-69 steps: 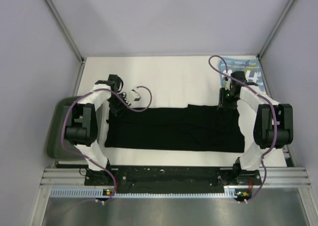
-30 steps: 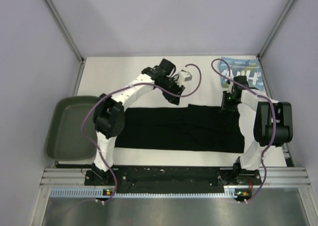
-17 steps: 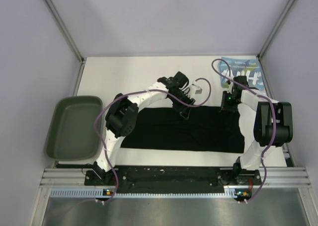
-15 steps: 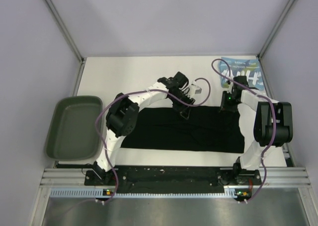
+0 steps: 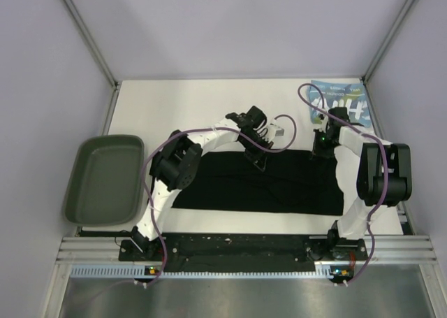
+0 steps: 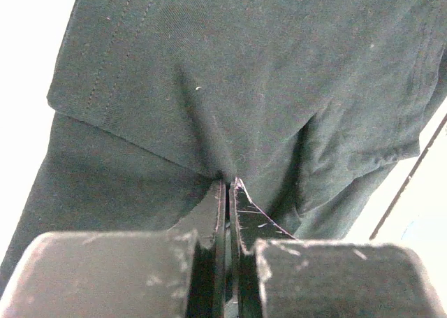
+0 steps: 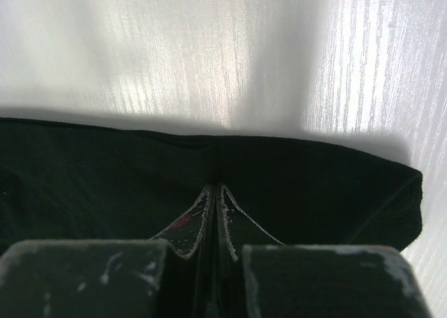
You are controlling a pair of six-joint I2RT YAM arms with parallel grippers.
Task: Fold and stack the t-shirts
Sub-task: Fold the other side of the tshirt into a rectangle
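The black t-shirt lies as a long folded strip across the near half of the white table. My left gripper is shut on its fabric at the strip's middle. My right gripper is shut on the shirt's far right edge, low over the table. The light blue t-shirt with white letters lies at the far right corner, partly hidden behind the right arm.
A dark green tray sits off the table's left edge. Grey walls enclose the table on three sides. Purple cables loop from both wrists. Bare white table shows behind the black shirt.
My left gripper moved from the far left over toward the middle. In the last half second it barely moved. The right gripper stayed put.
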